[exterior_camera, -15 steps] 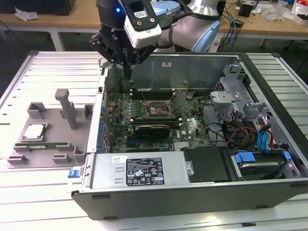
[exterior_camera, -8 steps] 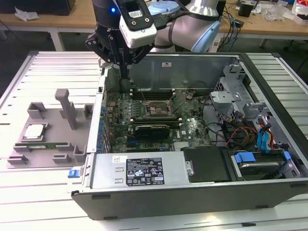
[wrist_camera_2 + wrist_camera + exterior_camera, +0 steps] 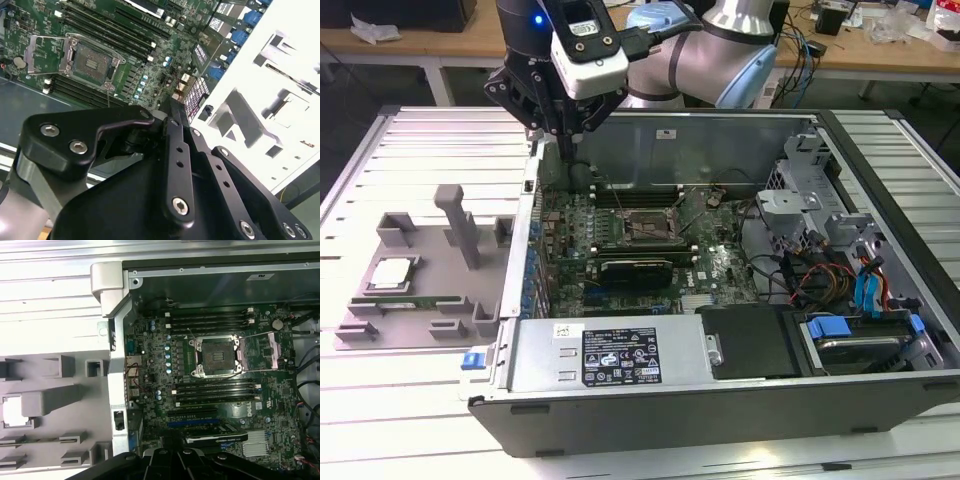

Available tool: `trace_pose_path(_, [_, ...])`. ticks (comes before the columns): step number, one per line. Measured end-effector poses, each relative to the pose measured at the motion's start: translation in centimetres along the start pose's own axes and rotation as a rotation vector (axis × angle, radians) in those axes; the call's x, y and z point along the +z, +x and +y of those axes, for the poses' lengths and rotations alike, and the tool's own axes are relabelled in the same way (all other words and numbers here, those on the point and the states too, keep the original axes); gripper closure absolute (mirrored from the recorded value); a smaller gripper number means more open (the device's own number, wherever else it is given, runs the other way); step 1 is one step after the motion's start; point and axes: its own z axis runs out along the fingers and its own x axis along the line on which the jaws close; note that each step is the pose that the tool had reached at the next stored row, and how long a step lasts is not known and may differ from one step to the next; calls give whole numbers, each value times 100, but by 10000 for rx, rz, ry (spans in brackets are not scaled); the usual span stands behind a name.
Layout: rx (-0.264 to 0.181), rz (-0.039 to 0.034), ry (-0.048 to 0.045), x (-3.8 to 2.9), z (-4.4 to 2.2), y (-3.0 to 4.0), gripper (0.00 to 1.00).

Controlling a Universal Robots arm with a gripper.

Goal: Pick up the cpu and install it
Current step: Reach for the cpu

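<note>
In the grey tray [image 3: 432, 278], the cpu [image 3: 388, 272], in the case [image 3: 720, 145], open socket [image 3: 650, 228], pincer [image 3: 568, 158] pressed together.

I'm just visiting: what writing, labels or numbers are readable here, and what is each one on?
Big label on the power supply: print too small to read.
Small sticker beside it: too small to read.
Wall sticker at the back of the case: blurred.
Motherboard markings: blurred.
Nothing can be quoted.
</note>
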Motion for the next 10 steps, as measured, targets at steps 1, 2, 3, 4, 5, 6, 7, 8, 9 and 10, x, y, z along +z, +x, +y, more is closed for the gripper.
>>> trace_pose_path(1, [1,0,0,0,-1,10,89])
trace_pose_path(2, [0,-1,0,0,-1,17,89])
trace_pose_path(3, [1,0,0,-1,-2,34,89])
trace_pose_path(4, [0,0,0,-1,-3,46,89])
trace_pose_path(5, [0,0,0,-1,-3,56,89])
trace_pose_path(6, [0,0,0,-2,-4,64,89])
trace_pose_path(7, [1,0,0,-2,-4,75,89])
trace_pose_path(8, [1,0,-1,-2,-5,80,89])
trace_pose_path(9, [1,0,0,-2,-5,92,89])
trace_pose_path(10, [1,0,0,-3,-6,102,89])
